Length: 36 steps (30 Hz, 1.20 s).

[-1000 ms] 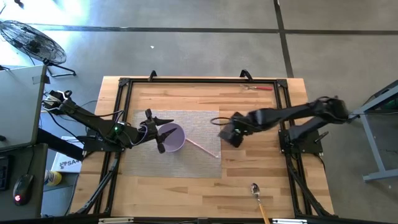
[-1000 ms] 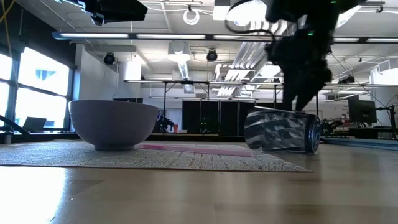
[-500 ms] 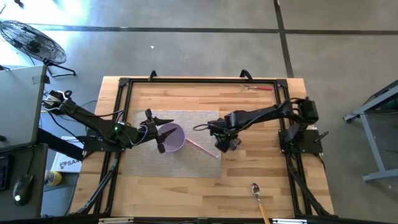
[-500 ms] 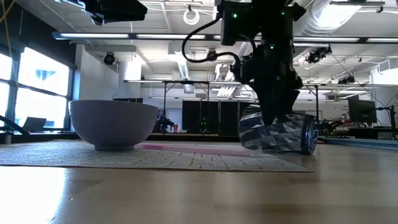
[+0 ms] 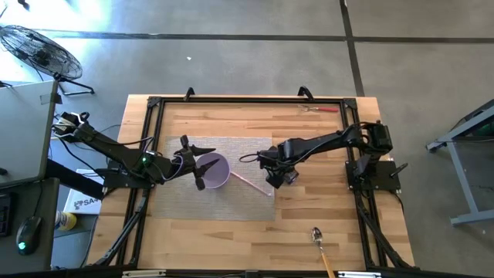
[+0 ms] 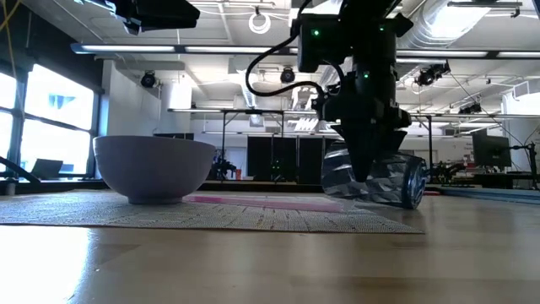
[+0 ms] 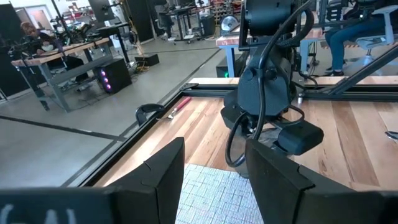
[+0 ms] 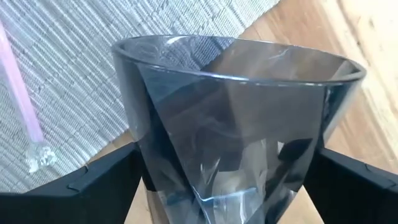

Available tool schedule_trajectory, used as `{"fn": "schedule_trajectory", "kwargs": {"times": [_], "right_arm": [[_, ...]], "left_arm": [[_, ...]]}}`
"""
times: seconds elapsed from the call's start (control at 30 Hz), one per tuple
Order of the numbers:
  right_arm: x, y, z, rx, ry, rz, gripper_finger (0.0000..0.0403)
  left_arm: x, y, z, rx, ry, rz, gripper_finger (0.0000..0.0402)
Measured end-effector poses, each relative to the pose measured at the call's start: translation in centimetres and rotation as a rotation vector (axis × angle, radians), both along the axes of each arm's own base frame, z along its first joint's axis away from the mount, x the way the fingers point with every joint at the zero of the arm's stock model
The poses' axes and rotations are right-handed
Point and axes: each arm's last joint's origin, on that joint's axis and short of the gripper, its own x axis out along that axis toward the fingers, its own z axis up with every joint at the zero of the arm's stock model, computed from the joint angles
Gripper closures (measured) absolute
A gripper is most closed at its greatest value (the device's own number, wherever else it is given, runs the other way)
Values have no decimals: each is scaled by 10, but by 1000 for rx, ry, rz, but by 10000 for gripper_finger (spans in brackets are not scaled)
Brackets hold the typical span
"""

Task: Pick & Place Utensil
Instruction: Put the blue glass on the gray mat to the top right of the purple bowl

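Glass tumbler (image 8: 236, 124) fills the right wrist view, right gripper (image 5: 279, 174) fingers (image 8: 93, 177) open on both its sides; low view shows it tilted, one end off the wood table (image 5: 324, 208), at the woven mat (image 5: 231, 201) edge. High view only: spoon (image 5: 318, 235) near the table's front edge, well apart. Purple bowl (image 5: 214, 170) on the mat, contents unclear, pink straw (image 5: 248, 183) beside it. Left gripper (image 5: 193, 164) high above the bowl, fingers (image 7: 161, 168) spread. Workshop benches behind.
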Motion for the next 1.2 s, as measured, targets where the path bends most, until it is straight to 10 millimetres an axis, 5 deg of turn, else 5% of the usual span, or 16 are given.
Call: {"fn": "schedule_trajectory", "kwargs": {"times": [0.37,0.7,0.9,1.2], "right_arm": [[-5,7,23,-144,-83,23,40],[-2,11,67,-582,-374,18,38],[8,-2,26,-595,-669,4,38],[-15,-24,-31,-748,-960,32,38]], "left_arm": [[0,0,0,0,0,0,236],[0,0,-2,11,24,0,236],[0,0,-3,14,31,-1,236],[-1,0,-4,19,43,-3,236]]}}
